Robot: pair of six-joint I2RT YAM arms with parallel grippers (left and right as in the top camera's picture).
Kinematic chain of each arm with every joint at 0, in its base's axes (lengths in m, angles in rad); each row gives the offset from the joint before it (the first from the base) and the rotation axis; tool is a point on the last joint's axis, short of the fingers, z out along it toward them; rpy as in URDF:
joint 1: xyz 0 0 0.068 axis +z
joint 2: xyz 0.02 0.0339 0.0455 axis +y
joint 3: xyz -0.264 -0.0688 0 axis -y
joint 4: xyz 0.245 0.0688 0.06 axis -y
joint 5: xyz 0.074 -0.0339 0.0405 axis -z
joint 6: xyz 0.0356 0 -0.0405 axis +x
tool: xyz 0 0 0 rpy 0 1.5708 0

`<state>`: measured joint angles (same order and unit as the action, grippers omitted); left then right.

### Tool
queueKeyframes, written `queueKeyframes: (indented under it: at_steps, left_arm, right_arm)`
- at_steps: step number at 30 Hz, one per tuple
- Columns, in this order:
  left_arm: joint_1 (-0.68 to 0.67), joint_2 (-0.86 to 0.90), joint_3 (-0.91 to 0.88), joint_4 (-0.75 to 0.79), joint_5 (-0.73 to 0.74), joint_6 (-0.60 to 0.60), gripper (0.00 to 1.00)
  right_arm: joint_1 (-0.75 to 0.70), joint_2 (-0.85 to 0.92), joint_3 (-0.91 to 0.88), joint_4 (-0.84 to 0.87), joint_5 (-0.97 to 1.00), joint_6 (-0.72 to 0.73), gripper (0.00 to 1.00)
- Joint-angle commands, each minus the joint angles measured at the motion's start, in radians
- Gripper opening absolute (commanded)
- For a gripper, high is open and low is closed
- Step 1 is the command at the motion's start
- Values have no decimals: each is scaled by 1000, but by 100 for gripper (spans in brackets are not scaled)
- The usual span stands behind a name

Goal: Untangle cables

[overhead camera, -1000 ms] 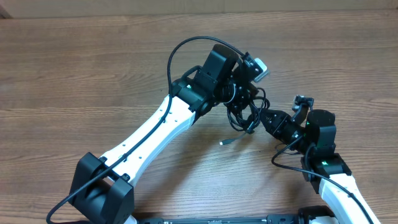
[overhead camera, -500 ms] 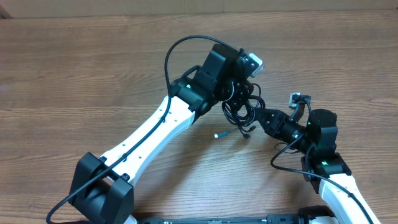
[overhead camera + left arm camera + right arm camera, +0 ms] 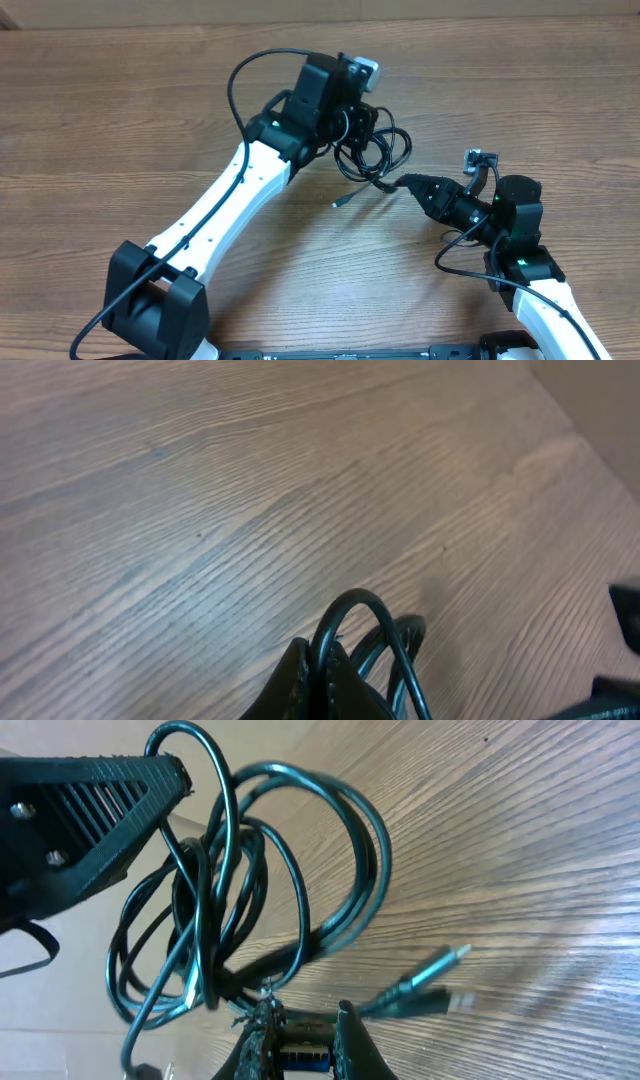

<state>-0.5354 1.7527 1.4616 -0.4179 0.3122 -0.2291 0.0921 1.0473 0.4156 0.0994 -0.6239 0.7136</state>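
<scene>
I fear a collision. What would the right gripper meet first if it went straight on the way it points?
The cables, looped right ahead of the right gripper, which pinches one strand. Just beyond them stands the left gripper, holding the loops up; how far beyond is unclear.

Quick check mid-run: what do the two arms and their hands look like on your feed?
The left arm and right arm match: white links, black joints, a thin black wire looping along each, green lights near the wrists. The left hand and right hand are black, with two tapering fingers and a small grey camera mounted behind.
</scene>
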Motion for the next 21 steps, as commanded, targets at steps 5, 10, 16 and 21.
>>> queueKeyframes:
  at_steps: [5,10,16,21]
  left_arm:
    - [18,-12,26,36,-31,-146,4]
    - [19,-12,26,38,-31,-165,4]
    - [19,-12,26,40,-28,-165,4]
    - [19,-12,26,39,-23,-164,4]
  right_arm:
    - [4,-9,17,-50,26,-15,4]
    - [4,-9,17,-97,87,-15,4]
    - [4,-9,17,-106,111,-15,4]
    - [4,-9,17,-106,112,-15,66]
